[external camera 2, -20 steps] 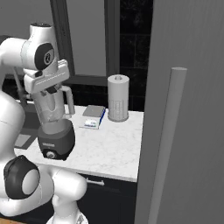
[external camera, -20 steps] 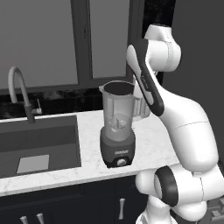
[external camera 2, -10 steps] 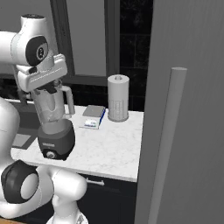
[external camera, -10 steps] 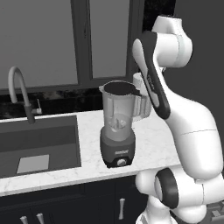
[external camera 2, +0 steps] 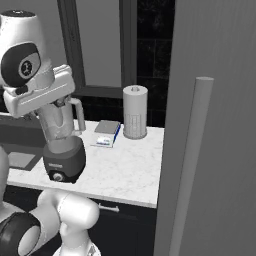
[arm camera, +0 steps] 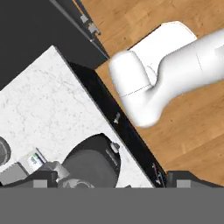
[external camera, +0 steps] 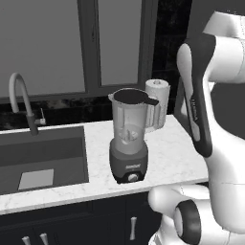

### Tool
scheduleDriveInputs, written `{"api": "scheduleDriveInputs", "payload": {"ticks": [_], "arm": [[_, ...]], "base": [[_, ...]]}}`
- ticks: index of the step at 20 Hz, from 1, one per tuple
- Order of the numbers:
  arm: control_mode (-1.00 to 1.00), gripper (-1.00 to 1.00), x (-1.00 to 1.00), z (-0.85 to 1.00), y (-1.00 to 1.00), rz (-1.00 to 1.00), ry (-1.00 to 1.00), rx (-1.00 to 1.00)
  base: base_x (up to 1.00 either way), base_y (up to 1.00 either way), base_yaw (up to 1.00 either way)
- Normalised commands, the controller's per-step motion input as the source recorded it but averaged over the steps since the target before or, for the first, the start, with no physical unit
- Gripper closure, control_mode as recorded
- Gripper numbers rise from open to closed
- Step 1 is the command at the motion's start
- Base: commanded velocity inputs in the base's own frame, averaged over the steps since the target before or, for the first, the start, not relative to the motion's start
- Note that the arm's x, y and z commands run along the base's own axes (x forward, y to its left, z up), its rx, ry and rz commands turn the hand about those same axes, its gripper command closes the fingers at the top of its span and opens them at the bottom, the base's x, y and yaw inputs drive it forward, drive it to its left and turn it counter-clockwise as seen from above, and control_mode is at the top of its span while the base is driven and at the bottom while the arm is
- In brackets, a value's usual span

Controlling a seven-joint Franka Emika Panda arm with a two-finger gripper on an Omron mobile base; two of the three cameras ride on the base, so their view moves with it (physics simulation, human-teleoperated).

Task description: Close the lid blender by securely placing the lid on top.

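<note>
Claw point(arm camera: 105, 183) wide above marble counter point(arm camera: 39, 100)

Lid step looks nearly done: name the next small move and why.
Probably lift the open gripper straight up, clear: the black lid sits across the blender's mouth, and the fingertips stand wide apart off to the side of it, holding nothing.

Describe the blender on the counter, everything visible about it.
The blender stands upright on the white marble counter, right of the sink. Its tall clear jar has a handle and a spout and sits on a dark grey base with a round front knob. The black lid lies flat on the jar's mouth. A white paper-towel roll stands behind it.
</note>
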Motion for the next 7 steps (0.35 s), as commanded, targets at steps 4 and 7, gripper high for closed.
{"api": "scheduleDriveInputs", "payload": {"ticks": [4, 7], "arm": [[-1.0, -1.0, -0.93, 0.0, 0.0, -0.06, -0.44, 0.0], [-1.0, -1.0, -0.42, 0.0, 0.08, 0.0, -0.61, 0.0]], "base": [[0.0, 0.0, 0.0], [0.0, 0.0, 0.0]]}}
